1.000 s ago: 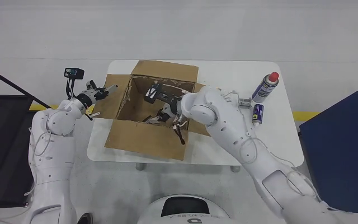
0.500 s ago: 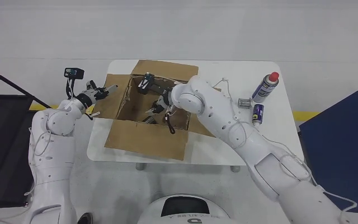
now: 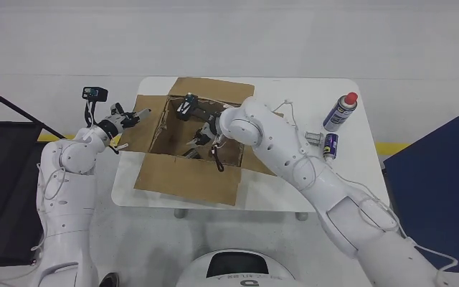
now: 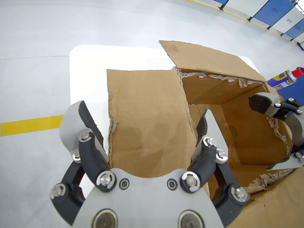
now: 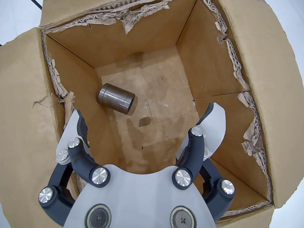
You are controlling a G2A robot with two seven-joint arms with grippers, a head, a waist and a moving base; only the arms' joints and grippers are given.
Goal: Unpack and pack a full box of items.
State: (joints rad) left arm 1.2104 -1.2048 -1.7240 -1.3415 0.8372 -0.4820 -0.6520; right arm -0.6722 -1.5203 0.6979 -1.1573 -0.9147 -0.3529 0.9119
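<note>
Bench point(image 3: 358, 147) carries one open cardboard box point(image 3: 186, 179), all four flaps folded out, edges torn. Right hand point(image 5: 146, 116) sits above the box mouth, jaws spread wide, nothing in them. Left hand point(image 4: 143, 113) hovers off the box's left flap, also wide and empty, not touching cardboard. Out on the bench's right end: tall spray can point(image 3: 340, 111) upright, short blue can point(image 3: 330, 146) near it, small metal fitting point(image 3: 313, 133) just beside the blue can. Inside the box: metal cylinder point(image 5: 116, 98) lying on its side on the floor, near one side wall.

Step in hand, my read: pull the last item out. Go straight down and keep the right hand off the ragged rim. Turn the wrist so the jaws cross the cylinder's round sides, not its ends. It's smooth and will likely roll, so centre it before closing. Little room on the wall side, so bias the approach toward the open floor.

Count: 1 bench, 1 box, 2 hands, 2 cans, 1 cylinder, 1 fitting.
</note>
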